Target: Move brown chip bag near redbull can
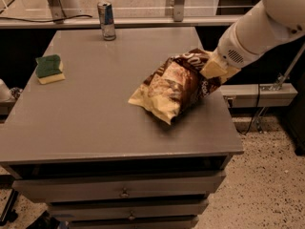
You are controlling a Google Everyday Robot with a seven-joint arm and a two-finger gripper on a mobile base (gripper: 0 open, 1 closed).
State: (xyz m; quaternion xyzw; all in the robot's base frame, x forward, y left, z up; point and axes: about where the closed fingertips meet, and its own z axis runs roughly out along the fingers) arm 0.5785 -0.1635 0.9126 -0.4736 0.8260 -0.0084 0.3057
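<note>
The brown chip bag (175,86), dark brown with pale yellow ends, lies tilted at the right side of the grey table (95,123). My gripper (212,68) reaches in from the upper right on a white arm. It is shut on the bag's right end, and that end hangs a little above the table. The redbull can (106,20), blue and silver, stands upright at the table's far edge, well to the left of the bag and apart from it.
A green-and-yellow sponge (49,68) lies near the table's left edge. A rail with metal posts (179,3) runs behind the table. Drawers (124,192) sit under the top. The table's right edge is close to the bag.
</note>
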